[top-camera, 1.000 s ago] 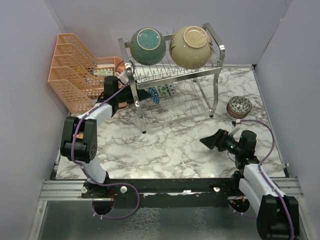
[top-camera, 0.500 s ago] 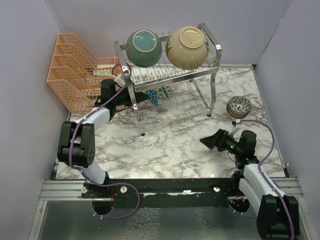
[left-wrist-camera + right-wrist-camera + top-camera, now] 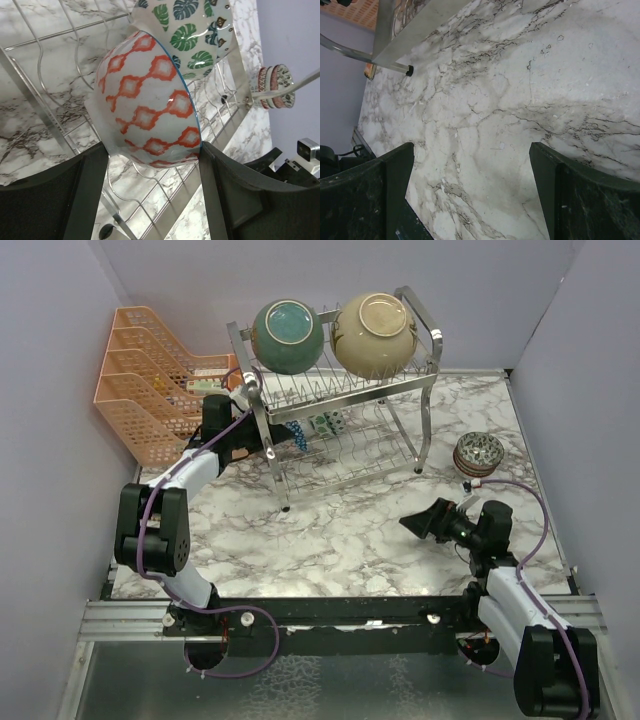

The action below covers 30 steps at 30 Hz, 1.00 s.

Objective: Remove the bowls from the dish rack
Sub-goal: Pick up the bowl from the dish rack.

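The silver dish rack [image 3: 427, 430] stands at the back of the table. A teal bowl [image 3: 288, 336] and a cream bowl [image 3: 374, 335] lean on its top tier. On the lower tier stands a small white bowl with red diamonds [image 3: 147, 100], and my left gripper [image 3: 152, 150] is shut on it, one finger against each side. A leaf-patterned small bowl [image 3: 192, 30] stands just to the right of it. From above, the left gripper [image 3: 285, 435] reaches into the rack's left end. My right gripper [image 3: 412, 522] hovers open over bare marble at the right front, holding nothing.
An orange mesh organizer [image 3: 150, 380] sits at the back left, close to the left arm. A stack of small patterned bowls [image 3: 478, 453] rests on the marble table [image 3: 340, 530] to the right of the rack. A rack leg [image 3: 382, 30] shows in the right wrist view.
The rack has shifted a little to the left and turned as the left arm drew back with the red-patterned bowl. The right arm has not moved.
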Tool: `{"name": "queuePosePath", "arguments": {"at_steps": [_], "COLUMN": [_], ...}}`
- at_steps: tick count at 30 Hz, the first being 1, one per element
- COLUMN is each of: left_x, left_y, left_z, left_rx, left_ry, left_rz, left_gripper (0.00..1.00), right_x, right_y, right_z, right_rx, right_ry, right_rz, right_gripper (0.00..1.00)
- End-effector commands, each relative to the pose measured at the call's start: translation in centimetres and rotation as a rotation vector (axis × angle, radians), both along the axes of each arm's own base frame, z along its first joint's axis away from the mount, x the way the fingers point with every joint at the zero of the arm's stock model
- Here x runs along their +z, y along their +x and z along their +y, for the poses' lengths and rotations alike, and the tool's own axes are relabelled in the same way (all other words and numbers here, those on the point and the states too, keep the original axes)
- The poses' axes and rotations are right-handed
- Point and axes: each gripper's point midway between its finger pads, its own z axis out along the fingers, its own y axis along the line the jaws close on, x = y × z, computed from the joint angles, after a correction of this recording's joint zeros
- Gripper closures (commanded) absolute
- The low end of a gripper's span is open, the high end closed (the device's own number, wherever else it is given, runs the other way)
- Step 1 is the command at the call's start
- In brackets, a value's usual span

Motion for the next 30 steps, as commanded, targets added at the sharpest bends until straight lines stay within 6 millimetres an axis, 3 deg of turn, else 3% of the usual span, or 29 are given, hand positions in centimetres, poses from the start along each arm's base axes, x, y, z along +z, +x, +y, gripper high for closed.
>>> {"name": "queuePosePath", "arguments": {"at_steps": [1, 6, 16, 21, 30], "left_x": [0.1, -0.4, -1.8, -2.4, 1.0], "left_y": [0.4, -0.4, -0.3, -0.2, 1.7], "left_z": [3.3, 3.5, 5.2, 4.8, 2.9], "left_rx": [0.168, 0.202, 0.261, 0.245, 0.195], "left_ry": [0.034, 0.012, 0.129, 0.106, -0.003], "left_rz": [0.065, 0.067, 0.102, 0.112, 0.046], "left_gripper": [0.47, 0.47, 0.47, 0.47, 0.47], "right_x": [0.1, 0.2, 0.2, 0.2, 0.1], "right_y": [-0.4, -0.4, -0.5, -0.5, -0.5], "right_z": [0.5, 0.5, 0.5, 0.5, 0.5], "right_rx": [0.032, 0.033, 0.032, 0.033, 0.033], "right_ry": [0.016, 0.018, 0.018, 0.019, 0.019], "right_rz": [-0.016, -0.019, -0.02, -0.019, -0.017], "right_gripper": [0.02, 0.02, 0.02, 0.02, 0.02]}}
